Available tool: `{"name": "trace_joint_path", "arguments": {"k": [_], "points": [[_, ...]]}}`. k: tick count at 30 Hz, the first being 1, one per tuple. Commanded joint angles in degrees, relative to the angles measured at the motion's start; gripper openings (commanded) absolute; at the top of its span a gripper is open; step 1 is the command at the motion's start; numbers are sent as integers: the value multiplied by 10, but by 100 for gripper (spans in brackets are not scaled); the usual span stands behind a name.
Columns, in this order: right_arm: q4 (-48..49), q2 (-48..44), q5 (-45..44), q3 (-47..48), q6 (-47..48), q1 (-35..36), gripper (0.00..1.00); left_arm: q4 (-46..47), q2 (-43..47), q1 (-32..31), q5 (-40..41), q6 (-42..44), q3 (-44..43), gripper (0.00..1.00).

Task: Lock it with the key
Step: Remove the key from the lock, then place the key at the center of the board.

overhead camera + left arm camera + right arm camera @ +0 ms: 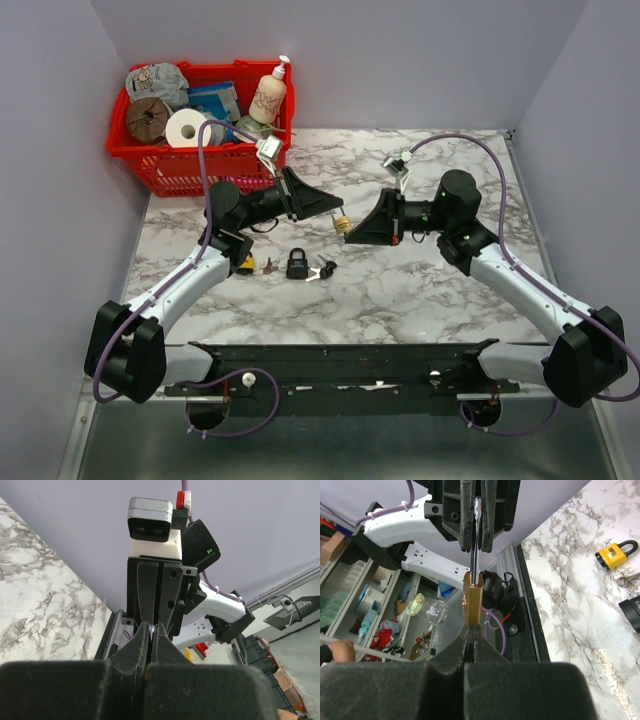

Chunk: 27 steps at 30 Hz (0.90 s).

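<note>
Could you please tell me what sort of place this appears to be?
Probably a robotics lab workcell: a marble-patterned table boxed in by plain lilac panels, a red basket of assorted household props, and storage shelves of bins beyond.

The left arm (180, 285) and right arm (520, 285) reach forward and bend inward above the counter (420, 290), so the left pincer (335, 210) and right pincer (355, 232) face each other close together, both with jaws pressed closed.
</note>
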<state>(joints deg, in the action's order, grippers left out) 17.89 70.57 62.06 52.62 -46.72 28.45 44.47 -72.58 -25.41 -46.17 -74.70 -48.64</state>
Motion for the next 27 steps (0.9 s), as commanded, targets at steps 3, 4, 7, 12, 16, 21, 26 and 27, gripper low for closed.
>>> {"name": "trace_joint_path", "arguments": {"k": [3, 4, 7, 12, 16, 21, 26, 27], "points": [[11, -24, 14, -51, -5, 21, 1, 43, -31, 36, 62, -12, -42, 0], [11, -26, 13, -57, -4, 23, 1, 44, -35, 40, 63, -13, -47, 0], [0, -33, 13, -71, -1, 26, 1, 48, -48, 52, 63, -13, -68, 0], [-157, -41, -66, -89, 100, 3, 1, 11, -33, 64, 44, 17, -58, 0], [-310, -8, -222, -96, 189, -24, 1, -112, 15, 66, 35, 125, -28, 0], [-326, 45, -344, -101, 218, -28, 1, -234, 60, 67, 34, 219, 6, 0], [-340, 144, -347, -67, 212, -38, 1, -239, 74, 67, 39, 220, 30, 0], [-341, 158, -346, -62, 211, -39, 1, -237, 74, 67, 40, 219, 30, 0]]}}
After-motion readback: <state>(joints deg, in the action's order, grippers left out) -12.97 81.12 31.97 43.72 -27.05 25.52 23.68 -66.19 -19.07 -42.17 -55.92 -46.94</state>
